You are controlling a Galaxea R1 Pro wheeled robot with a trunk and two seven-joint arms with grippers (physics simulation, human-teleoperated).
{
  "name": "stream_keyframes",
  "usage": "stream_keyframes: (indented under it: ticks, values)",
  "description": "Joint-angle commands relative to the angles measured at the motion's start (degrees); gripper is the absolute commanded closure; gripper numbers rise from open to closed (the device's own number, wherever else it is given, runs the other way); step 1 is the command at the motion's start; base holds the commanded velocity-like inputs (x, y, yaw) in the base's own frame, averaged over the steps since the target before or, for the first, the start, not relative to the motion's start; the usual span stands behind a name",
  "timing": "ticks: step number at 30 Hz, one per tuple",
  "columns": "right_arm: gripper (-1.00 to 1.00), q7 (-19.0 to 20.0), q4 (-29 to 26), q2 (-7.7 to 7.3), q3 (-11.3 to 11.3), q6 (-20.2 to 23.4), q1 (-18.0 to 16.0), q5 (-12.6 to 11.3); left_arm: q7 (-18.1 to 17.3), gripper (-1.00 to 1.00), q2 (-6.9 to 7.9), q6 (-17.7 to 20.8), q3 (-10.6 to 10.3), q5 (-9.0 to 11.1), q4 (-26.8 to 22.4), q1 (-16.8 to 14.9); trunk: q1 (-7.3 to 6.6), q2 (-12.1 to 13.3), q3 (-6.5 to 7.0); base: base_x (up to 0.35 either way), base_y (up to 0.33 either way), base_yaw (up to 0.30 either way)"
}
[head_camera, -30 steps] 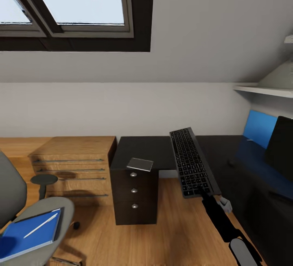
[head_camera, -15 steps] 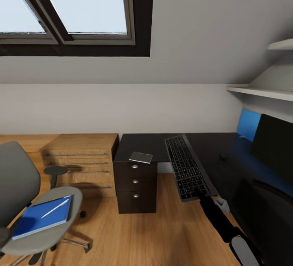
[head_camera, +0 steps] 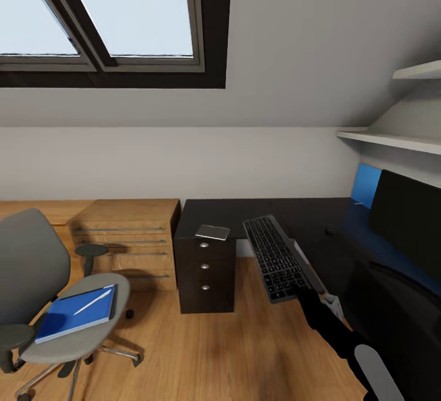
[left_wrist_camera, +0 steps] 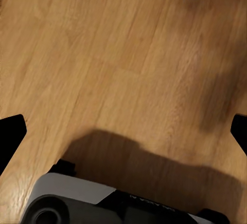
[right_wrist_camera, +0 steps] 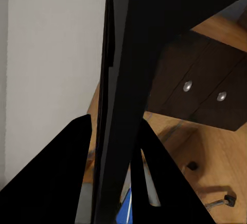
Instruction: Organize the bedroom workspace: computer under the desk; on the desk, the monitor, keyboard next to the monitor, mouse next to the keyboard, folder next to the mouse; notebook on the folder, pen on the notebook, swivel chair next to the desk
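Observation:
My right gripper (head_camera: 304,294) is shut on the near end of the keyboard (head_camera: 275,257), holding it tilted in the air beside the black desk (head_camera: 233,211). In the right wrist view the keyboard (right_wrist_camera: 121,106) runs edge-on between the fingers (right_wrist_camera: 56,172). The monitor (head_camera: 407,217) stands on the desk at the right, with the mouse (head_camera: 329,230) in front of it. The notebook (head_camera: 212,232) lies above the drawers. On the swivel chair (head_camera: 33,266) lies the blue folder (head_camera: 76,313) with the pen (head_camera: 93,301) on it. My left gripper (left_wrist_camera: 126,131) is open over bare floor. The computer is out of view.
A low light-wood cabinet (head_camera: 128,235) stands left of the desk's dark drawer unit (head_camera: 205,278). White shelves (head_camera: 392,138) hang above the monitor, and a skylight (head_camera: 122,15) sits in the sloped wall. Wood floor (head_camera: 202,352) lies between chair and desk.
The camera has drawn back, so more of the chair and monitor shows. The keyboard stays in my right gripper and now sits a little lower and closer to the drawers.

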Motion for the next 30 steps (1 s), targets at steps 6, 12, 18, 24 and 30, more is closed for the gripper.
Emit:
stream_keyframes:
  ticks: [6, 12, 18, 24, 30]
  values:
    - [1.0, 1.1, 0.1, -0.04, -0.1, 0.7, 0.0, -0.5, 0.5, -1.0, -0.01, 0.0, -0.1, 0.4, 0.3, 0.0, 0.01, 0.0, -0.06, -0.002, 0.0, 0.0]
    - [1.0, 1.3, 0.1, -0.08, -0.1, 0.8, 0.0, -0.5, 0.5, -1.0, -0.07, 0.0, -0.1, 0.4, 1.0, 0.0, 0.01, 0.0, -0.06, -0.02, -0.077, 0.0]
    - [1.0, 1.3, 0.2, -0.02, -0.1, 0.9, 0.0, -0.5, 0.5, -1.0, -0.08, 0.0, -0.1, 0.4, 1.5, 0.0, 0.01, 0.0, -0.06, -0.14, -0.262, 0.0]
    - [1.0, 1.3, 0.2, 0.0, -0.1, 0.9, 0.0, -0.5, 0.4, -1.0, -0.08, 0.0, -0.1, 0.4, 1.6, 0.0, 0.01, 0.0, -0.06, -0.229, -0.232, 0.0]
    - [1.0, 1.3, 0.2, 0.0, -0.1, 0.9, 0.0, -0.5, 0.4, -1.0, -0.08, 0.0, -0.1, 0.4, 1.6, 0.0, 0.01, 0.0, -0.06, -0.261, -0.197, 0.0]
